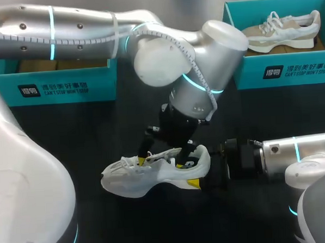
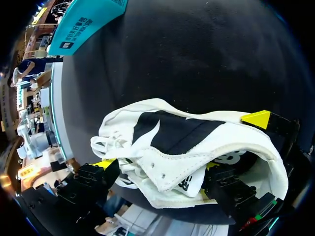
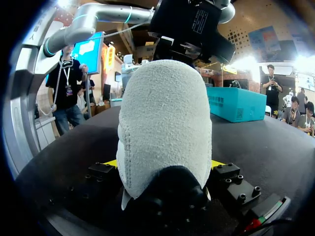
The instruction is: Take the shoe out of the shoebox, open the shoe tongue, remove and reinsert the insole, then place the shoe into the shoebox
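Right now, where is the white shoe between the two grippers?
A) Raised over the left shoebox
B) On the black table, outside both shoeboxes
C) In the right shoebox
B: the white shoe lies on the black table, in front of the left shoebox and the right shoebox.

Shoe (image 1: 154, 173) lies on the table (image 1: 70, 132) — left tool (image 2: 157, 167) over it, right tool (image 3: 165, 164) at its heel.

A black table (image 1: 125, 134) lay under everything. At the table's far right edge stood a teal box (image 1: 290, 71) with white print on its front wall. Inside it a beige-and-white sneaker (image 1: 280, 31) rested on its sole over a brown liner (image 1: 292, 48), toe toward the table's left side.
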`<state>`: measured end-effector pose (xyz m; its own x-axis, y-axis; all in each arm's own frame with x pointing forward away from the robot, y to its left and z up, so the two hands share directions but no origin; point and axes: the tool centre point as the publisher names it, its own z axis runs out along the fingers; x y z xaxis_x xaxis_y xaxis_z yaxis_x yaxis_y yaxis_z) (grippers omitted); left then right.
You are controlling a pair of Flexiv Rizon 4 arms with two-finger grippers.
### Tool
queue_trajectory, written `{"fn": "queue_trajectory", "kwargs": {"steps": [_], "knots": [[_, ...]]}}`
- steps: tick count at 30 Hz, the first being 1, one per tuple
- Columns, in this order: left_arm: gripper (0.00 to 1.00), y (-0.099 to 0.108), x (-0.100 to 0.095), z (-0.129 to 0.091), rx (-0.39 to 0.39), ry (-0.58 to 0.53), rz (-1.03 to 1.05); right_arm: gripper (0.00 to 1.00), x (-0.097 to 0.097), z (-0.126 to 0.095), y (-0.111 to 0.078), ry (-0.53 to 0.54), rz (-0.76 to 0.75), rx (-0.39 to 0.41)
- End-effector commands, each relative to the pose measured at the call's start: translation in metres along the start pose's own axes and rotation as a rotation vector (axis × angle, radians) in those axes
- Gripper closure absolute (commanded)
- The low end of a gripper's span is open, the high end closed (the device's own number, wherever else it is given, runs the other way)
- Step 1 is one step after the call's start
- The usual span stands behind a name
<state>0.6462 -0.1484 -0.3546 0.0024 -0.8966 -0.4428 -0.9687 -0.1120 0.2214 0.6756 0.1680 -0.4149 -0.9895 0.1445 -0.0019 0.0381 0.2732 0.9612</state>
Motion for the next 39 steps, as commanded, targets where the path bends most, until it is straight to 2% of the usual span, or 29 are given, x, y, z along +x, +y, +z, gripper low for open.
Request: {"fn": "queue_trajectory", "kwargs": {"steps": [1, 10, 15, 21, 25, 35, 37, 38, 39], "knots": [[0.04, 0.000, -0.009, -0.002, -0.005, 0.011, -0.006, 1.00, 0.001, 0.002, 0.000, 0.000, 0.001, 0.005], [0.19, 0.005, -0.020, -0.009, 0.007, 0.038, -0.017, 1.00, 0.001, 0.002, 0.000, 0.000, 0.001, 0.005], [0.24, 0.006, -0.023, -0.014, 0.015, 0.070, -0.020, 1.00, 0.001, 0.002, 0.000, 0.000, 0.001, 0.005], [0.38, 0.005, -0.029, -0.020, 0.017, 0.104, -0.021, 1.00, 0.001, 0.002, 0.000, 0.000, 0.001, 0.005], [0.42, 0.006, -0.032, -0.024, 0.020, 0.114, -0.020, 1.00, 0.001, 0.002, 0.000, 0.000, 0.001, 0.005], [0.70, 0.009, -0.040, -0.034, 0.050, 0.134, -0.033, 1.00, 0.001, 0.002, 0.000, 0.000, 0.001, 0.005], [0.87, 0.009, -0.043, -0.035, 0.054, 0.145, -0.037, 1.00, 0.001, 0.002, 0.000, 0.000, 0.001, 0.005], [1.00, 0.009, -0.044, -0.035, 0.057, 0.152, -0.041, 1.00, 0.001, 0.002, 0.000, 0.000, 0.001, 0.005], [1.00, 0.010, -0.046, -0.035, 0.059, 0.163, -0.043, 1.00, 0.001, 0.002, 0.000, 0.000, 0.001, 0.005]]}}
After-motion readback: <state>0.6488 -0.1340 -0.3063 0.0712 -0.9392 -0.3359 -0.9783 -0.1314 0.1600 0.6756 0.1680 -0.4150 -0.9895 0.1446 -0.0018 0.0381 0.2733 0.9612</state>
